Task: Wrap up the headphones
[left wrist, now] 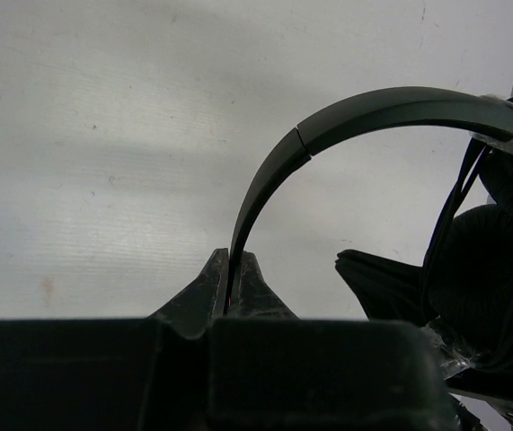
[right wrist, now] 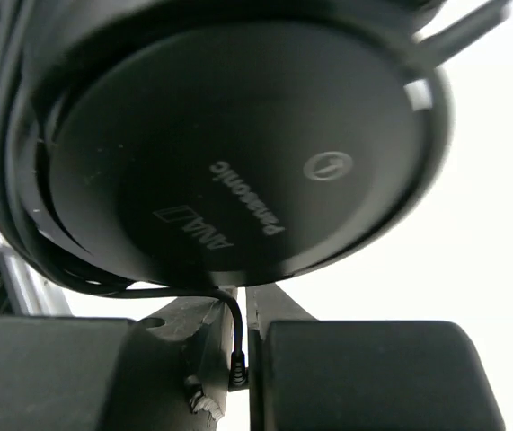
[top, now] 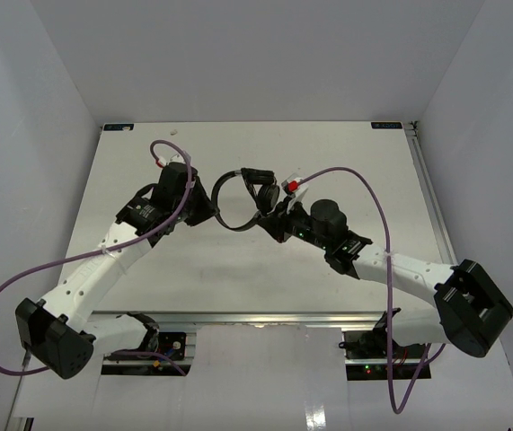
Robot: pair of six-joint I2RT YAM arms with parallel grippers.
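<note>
The black headphones [top: 258, 182] hang in the air above the table's middle, the headband [top: 221, 203] curving left from the earcups. My left gripper [top: 211, 210] is shut on the thin headband [left wrist: 373, 106], which rises from between its fingertips [left wrist: 232, 268] in the left wrist view; a padded earcup [left wrist: 485, 260] with cable strands over it shows at the right. My right gripper [top: 271, 214] sits just below the earcups. In the right wrist view the round earcup [right wrist: 229, 153] fills the frame, cable wound round its edge. The thin cable's plug end [right wrist: 236, 355] is pinched in my right gripper [right wrist: 243, 305].
Thick purple robot cables [top: 162, 148] [top: 364, 184] loop over both arms. A metal rail [top: 283, 319] crosses the near edge of the white table [top: 346, 144]. Grey walls stand on three sides.
</note>
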